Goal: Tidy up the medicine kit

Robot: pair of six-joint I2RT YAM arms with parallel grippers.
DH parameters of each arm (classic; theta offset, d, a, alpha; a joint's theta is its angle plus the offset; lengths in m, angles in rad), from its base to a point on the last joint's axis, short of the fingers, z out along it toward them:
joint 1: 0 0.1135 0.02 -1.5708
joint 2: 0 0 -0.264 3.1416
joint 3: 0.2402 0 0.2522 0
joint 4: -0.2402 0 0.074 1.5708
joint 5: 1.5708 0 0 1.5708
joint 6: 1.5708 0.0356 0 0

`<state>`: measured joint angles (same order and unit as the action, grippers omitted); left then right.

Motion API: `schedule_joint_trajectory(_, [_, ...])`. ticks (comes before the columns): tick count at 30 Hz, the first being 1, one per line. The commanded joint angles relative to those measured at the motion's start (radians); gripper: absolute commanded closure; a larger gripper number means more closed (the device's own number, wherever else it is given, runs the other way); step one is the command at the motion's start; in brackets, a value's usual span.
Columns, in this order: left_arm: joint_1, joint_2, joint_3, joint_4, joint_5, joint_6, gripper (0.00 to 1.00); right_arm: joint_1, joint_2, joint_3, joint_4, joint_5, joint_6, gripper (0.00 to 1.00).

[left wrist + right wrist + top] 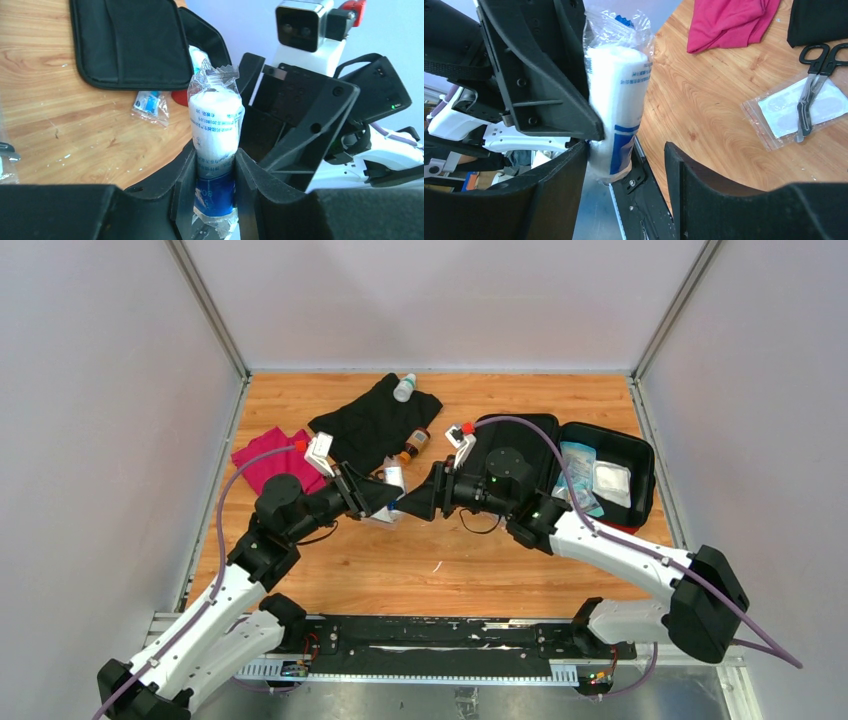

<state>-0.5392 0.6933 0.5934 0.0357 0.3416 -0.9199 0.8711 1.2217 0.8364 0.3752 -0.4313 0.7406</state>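
The medicine kit (pixel 648 485) lies open at the right of the table, its black lining up, and its lid panel (pixel 130 40) fills the top of the left wrist view. Both grippers meet mid-table over a plastic-wrapped white bandage roll (pixel 215 125) with a blue band. My left gripper (pixel 215 160) is shut on the roll's blue end. My right gripper (pixel 626 150) is open around the same end. The roll rests against one of its fingers, with a wide gap to the other.
A black cloth (pixel 375 420) and a magenta cloth (pixel 265 460) lie at the back left, with a white bottle (pixel 404 388) and a brown bottle (pixel 415 443) nearby. Scissors (pixel 811 95) rest on a clear bag (pixel 784 107). A small packet (pixel 150 105) lies beside the kit.
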Motion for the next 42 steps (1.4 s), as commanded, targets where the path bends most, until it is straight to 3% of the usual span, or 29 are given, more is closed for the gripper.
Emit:
schedule_joint_trajectory(1, [-0.007,-0.005,0.001,0.041,0.042,-0.023,0.64,0.019,0.031,0.04,0.069,-0.034,0.008,0.4])
schedule_joint_trajectory(8, [-0.007,-0.022,-0.013,0.041,0.034,-0.027,0.62,0.019,0.054,0.05,0.097,-0.032,0.026,0.64])
schedule_joint_trajectory(9, [-0.007,-0.021,-0.013,0.041,0.032,-0.028,0.59,0.019,0.052,0.05,0.084,-0.022,0.021,0.7])
schedule_joint_trajectory(13, [-0.007,-0.009,0.006,0.041,0.034,-0.023,0.42,0.019,0.032,0.05,0.001,0.042,-0.004,0.77])
schedule_joint_trajectory(18, [-0.007,0.012,0.041,0.04,0.06,0.029,0.22,0.01,-0.011,0.088,-0.319,0.279,-0.093,0.88])
schedule_joint_trajectory(22, [-0.007,0.037,0.057,-0.054,0.045,0.108,0.11,-0.051,-0.081,0.117,-0.616,0.486,-0.216,0.88])
schedule_joint_trajectory(27, [-0.006,0.059,0.142,-0.379,-0.07,0.282,0.07,-0.285,-0.173,0.13,-0.878,0.667,-0.319,0.88])
schedule_joint_trajectory(33, [-0.007,0.076,0.218,-0.6,-0.155,0.413,0.06,-0.701,-0.157,0.113,-0.904,0.582,-0.395,0.89])
schedule_joint_trajectory(37, [-0.006,0.068,0.212,-0.633,-0.133,0.423,0.06,-0.848,-0.016,0.182,-0.921,0.528,-0.461,0.88])
schedule_joint_trajectory(42, [-0.007,0.017,0.128,-0.59,-0.06,0.375,0.08,-0.921,0.214,0.292,-0.961,0.456,-0.503,0.84])
